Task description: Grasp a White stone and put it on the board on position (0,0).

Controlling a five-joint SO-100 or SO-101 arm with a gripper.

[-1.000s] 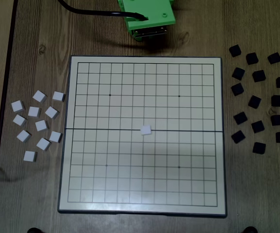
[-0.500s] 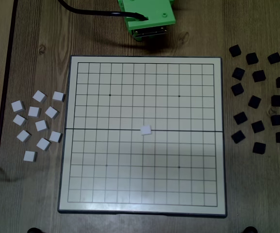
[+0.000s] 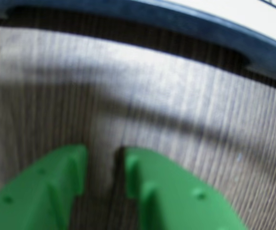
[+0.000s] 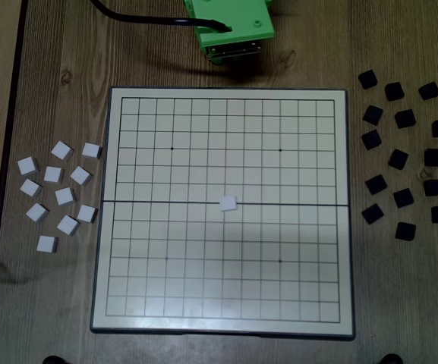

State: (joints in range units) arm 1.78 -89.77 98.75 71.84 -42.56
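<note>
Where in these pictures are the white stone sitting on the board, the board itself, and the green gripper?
White stone (image 4: 228, 202): fixed view, middle of its top face, on the dark middle line.
Board (image 4: 114, 227): fixed view, bare margin by its left rim.
Gripper (image 3: 104, 165): wrist view, the narrow gap between its two green fingertips.

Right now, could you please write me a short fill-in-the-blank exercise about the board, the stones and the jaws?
1. One white stone sits on the board, on its dark ____ line.
2. The loose white stones lie on the table to the ____ of the board in the fixed view.
3. The black stones all lie ____ the board.
4. In the wrist view the green gripper has nothing between its jaws, which hang over bare ____.

Missing words: middle; left; off; table
</note>
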